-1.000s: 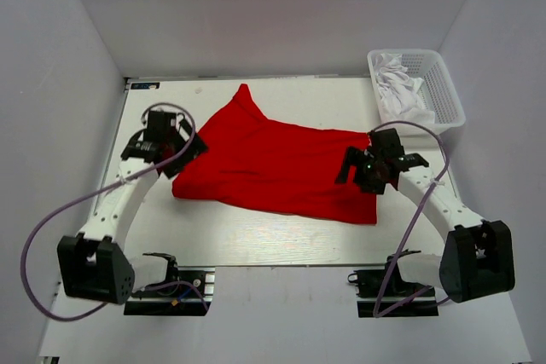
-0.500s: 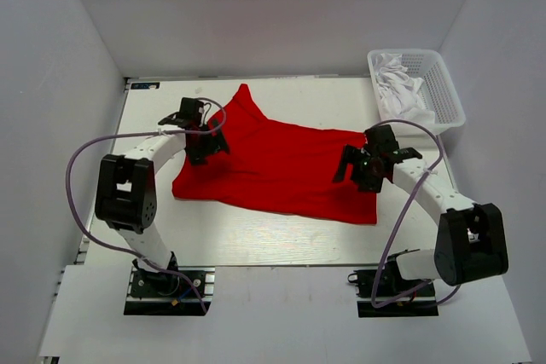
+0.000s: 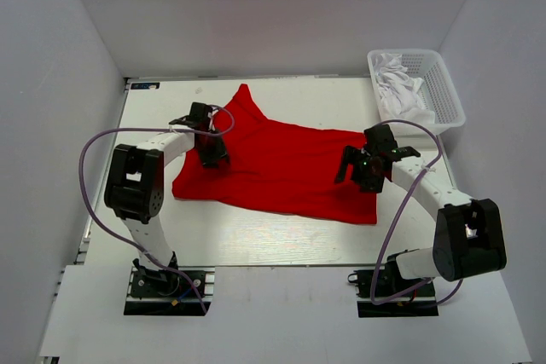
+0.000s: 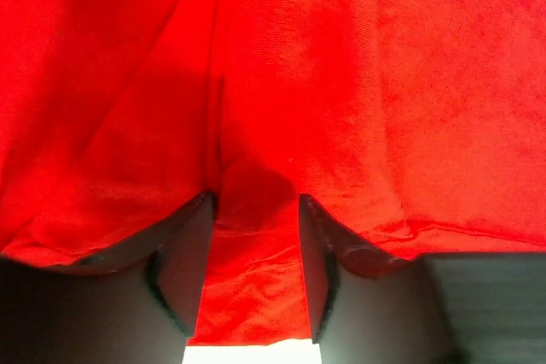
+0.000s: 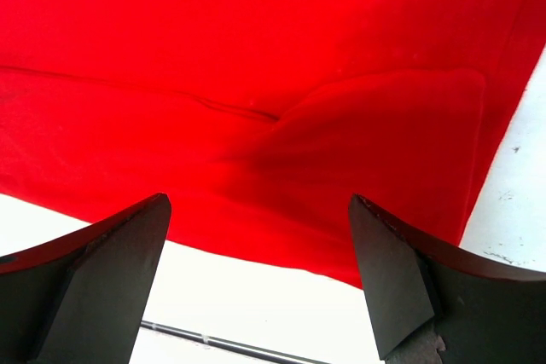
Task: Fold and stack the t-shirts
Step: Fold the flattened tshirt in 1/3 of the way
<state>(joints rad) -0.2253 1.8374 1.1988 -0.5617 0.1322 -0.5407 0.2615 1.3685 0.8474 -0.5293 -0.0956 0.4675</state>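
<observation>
One red t-shirt [image 3: 281, 168] lies spread across the middle of the bench [image 3: 256, 240], with one peak toward the far edge. The left tool [image 3: 212, 153] sits on its left part, jaws half-narrowed about a raised ridge of cloth; whether it pinches I cannot tell. The right tool [image 3: 365, 168] hovers spread wide over the right hem. Both should probably take firm, matching bites so the fold falls straight. One lattice basket [image 3: 445, 91] at the far right corner holds white t-shirts [image 3: 401, 91], number unclear.
</observation>
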